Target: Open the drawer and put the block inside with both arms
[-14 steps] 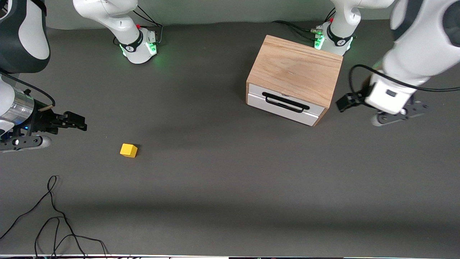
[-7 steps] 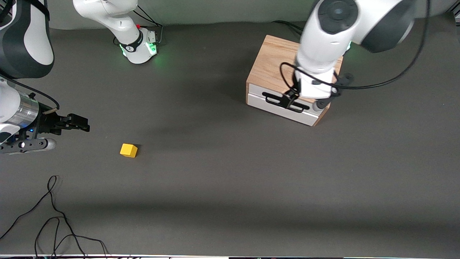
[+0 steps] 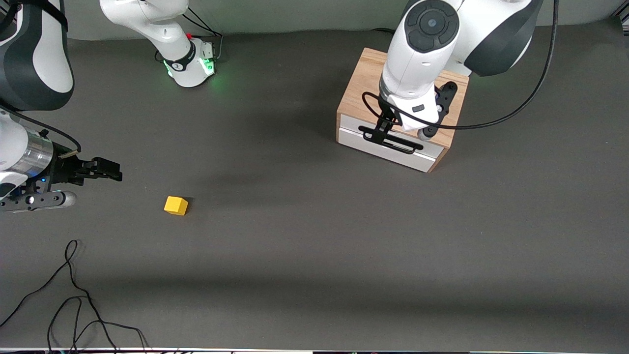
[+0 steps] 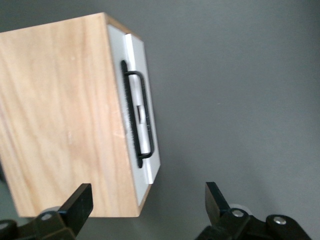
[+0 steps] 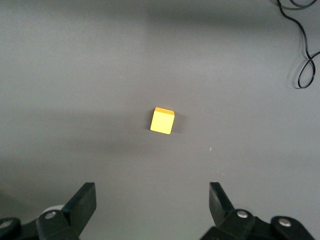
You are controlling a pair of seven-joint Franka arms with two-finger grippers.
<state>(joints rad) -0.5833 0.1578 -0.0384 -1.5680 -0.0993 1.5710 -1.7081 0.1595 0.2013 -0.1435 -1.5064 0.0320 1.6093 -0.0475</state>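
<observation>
The light oak cabinet (image 3: 366, 91) stands toward the left arm's end of the table. Its drawer (image 3: 388, 147) is shut, with a white front and a black wire handle (image 3: 408, 147). My left gripper (image 3: 379, 132) hangs open over the cabinet's front edge, above the handle, and holds nothing. In the left wrist view the cabinet (image 4: 60, 115), the drawer front (image 4: 150, 150) and the handle (image 4: 137, 115) lie below the open left gripper (image 4: 147, 200). The yellow block (image 3: 176, 205) lies on the table toward the right arm's end. My right gripper (image 3: 105, 169) is open and empty, beside the block and apart from it. In the right wrist view the block (image 5: 162, 120) lies ahead of the right gripper (image 5: 152, 200).
A loose black cable (image 3: 73, 295) lies near the table's front edge at the right arm's end; it also shows in the right wrist view (image 5: 305, 50). The right arm's green-lit base (image 3: 189, 61) stands at the back. Dark grey table (image 3: 295, 221) lies between block and cabinet.
My left arm has swung from beside the cabinet to over its front edge and handle. My right gripper has barely shifted. The block and the drawer have not moved.
</observation>
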